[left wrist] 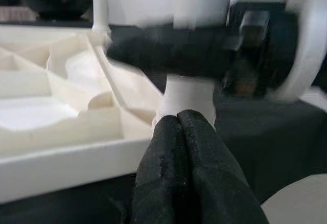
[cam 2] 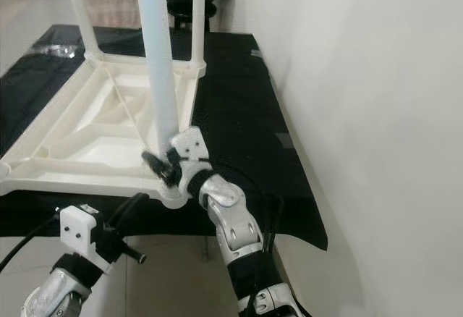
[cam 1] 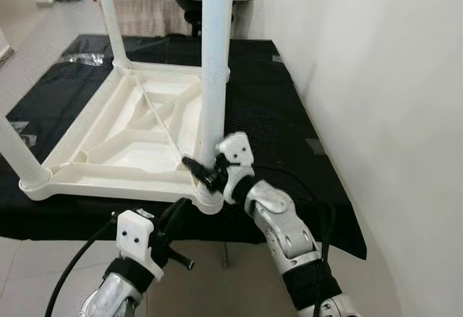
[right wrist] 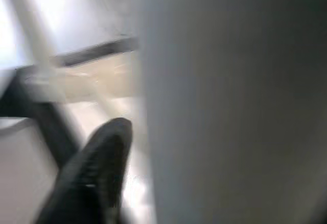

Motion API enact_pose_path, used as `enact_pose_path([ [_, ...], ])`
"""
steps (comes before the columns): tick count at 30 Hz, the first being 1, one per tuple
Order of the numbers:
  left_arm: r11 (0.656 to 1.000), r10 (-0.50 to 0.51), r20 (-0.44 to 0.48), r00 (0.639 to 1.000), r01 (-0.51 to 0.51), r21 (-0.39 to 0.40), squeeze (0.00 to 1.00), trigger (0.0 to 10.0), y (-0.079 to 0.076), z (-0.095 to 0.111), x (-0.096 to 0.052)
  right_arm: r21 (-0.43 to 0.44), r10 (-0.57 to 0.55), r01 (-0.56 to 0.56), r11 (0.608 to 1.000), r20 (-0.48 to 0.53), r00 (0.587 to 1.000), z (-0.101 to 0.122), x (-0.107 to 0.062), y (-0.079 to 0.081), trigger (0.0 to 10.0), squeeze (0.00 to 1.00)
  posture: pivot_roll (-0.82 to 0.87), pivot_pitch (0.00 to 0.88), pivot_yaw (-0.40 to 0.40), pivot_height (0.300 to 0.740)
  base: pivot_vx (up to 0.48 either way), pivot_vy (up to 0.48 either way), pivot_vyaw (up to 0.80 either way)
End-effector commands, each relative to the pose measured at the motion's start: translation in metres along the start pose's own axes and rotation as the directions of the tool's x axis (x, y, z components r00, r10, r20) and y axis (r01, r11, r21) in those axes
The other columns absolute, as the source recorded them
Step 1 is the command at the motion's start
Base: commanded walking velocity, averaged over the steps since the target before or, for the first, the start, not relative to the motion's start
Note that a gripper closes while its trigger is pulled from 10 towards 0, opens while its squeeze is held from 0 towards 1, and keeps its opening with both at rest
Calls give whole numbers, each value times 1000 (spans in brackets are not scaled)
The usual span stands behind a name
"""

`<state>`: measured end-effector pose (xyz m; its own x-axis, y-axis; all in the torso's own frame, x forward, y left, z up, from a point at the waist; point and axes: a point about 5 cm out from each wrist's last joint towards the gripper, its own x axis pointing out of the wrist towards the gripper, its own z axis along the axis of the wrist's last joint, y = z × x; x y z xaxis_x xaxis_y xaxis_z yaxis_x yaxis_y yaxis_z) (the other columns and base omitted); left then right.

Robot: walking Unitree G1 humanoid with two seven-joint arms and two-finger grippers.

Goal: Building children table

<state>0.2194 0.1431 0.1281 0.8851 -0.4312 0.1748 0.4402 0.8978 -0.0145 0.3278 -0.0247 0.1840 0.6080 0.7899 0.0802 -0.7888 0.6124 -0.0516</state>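
we see the black cloth (cam 1: 289, 129) beneath our upturned white table top (cam 1: 130, 140). the nearest table leg (cam 1: 214, 64) rises directly from our right gripper (cam 1: 205, 172), which grasps its base at the corner. our left gripper (left wrist: 180, 119), fingers pressed together and holding nothing, hangs below that corner.

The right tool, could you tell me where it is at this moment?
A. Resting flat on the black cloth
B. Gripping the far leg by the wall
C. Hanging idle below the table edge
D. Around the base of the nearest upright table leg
D: the right tool sits with its black fingers on either side of the nearest white leg, just above its socket in the upturned table top.
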Motion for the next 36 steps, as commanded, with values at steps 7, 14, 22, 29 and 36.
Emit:
enact_pose_path([
  [7,1000,-6,-4,1000,6,1,0,10000,-1,-2,0,-184,442,-442,878,-42,896,40,-5,-31,10000,0,53,139,-84,740,0,0,0],
  [14,1000,-6,-7,1000,6,4,0,10000,-2,-2,-2,-149,504,-518,842,-126,855,49,-7,-53,10000,0,58,150,-82,740,0,0,0],
  [22,1000,-8,-9,1000,8,-1,0,10000,-4,-1,-4,-78,524,-537,840,-143,840,38,-7,-56,0,0,61,167,-80,740,0,0,0],
  [29,1000,-10,-4,1000,9,-9,0,10000,-7,1,-5,-136,447,-459,878,-113,888,36,-27,-73,0,0,48,186,-77,740,0,0,0],
  [36,1000,-11,-1,1000,11,-12,0,10000,-5,4,-8,-100,-208,209,973,26,978,17,-33,-62,0,0,23,209,-78,740,0,0,0],
])
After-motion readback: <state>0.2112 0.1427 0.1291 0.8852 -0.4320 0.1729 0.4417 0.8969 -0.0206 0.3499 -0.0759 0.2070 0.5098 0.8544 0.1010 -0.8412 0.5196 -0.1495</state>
